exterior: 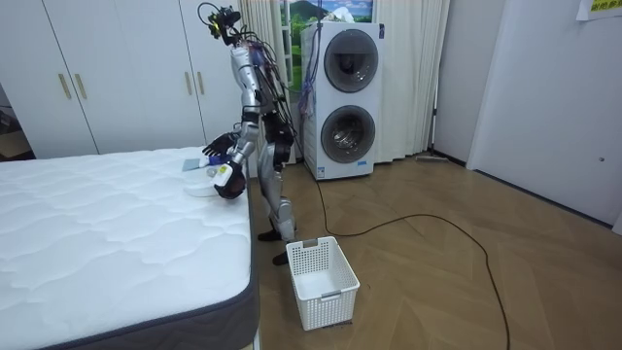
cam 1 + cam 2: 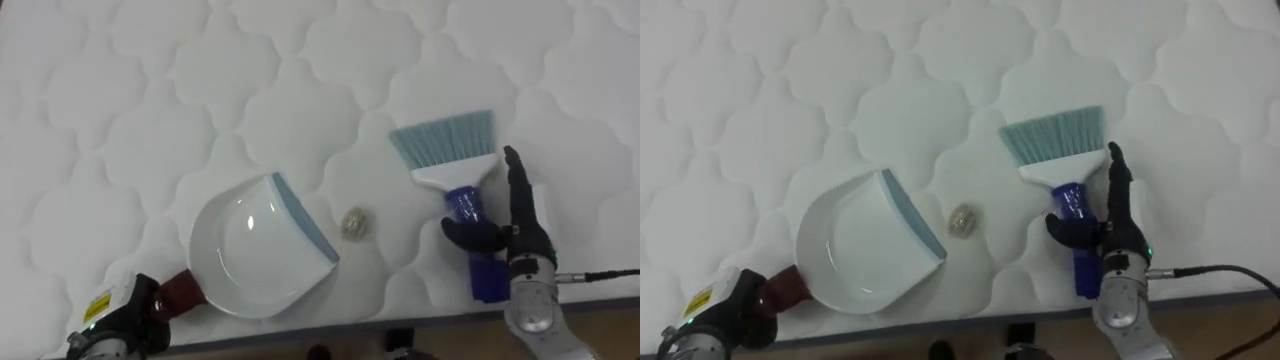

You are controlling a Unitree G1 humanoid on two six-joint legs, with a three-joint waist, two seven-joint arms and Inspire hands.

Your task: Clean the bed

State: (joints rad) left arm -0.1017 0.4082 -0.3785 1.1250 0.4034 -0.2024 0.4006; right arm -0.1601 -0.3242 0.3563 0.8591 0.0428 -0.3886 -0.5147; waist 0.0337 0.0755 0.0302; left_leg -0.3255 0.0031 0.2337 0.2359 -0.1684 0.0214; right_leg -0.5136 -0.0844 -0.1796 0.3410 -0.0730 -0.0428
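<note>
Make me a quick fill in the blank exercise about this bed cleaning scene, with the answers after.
The right hand is open around the ____ at its blue handle.
The left hand holds the ____ by its handle.
A crumpled scrap lies ____ those two tools on the bed.
In the room view a white ____ stands on the floor beside the bed.
Missing: brush; dustpan; between; basket.

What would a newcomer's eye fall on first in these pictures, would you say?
First, the white dustpan lying on the quilted white mattress, its dark red handle in the left hand at the lower left. To its right a small crumpled scrap lies just off the pan's lip, and beyond it the right hand is open around a blue brush with pale bristles.
</note>
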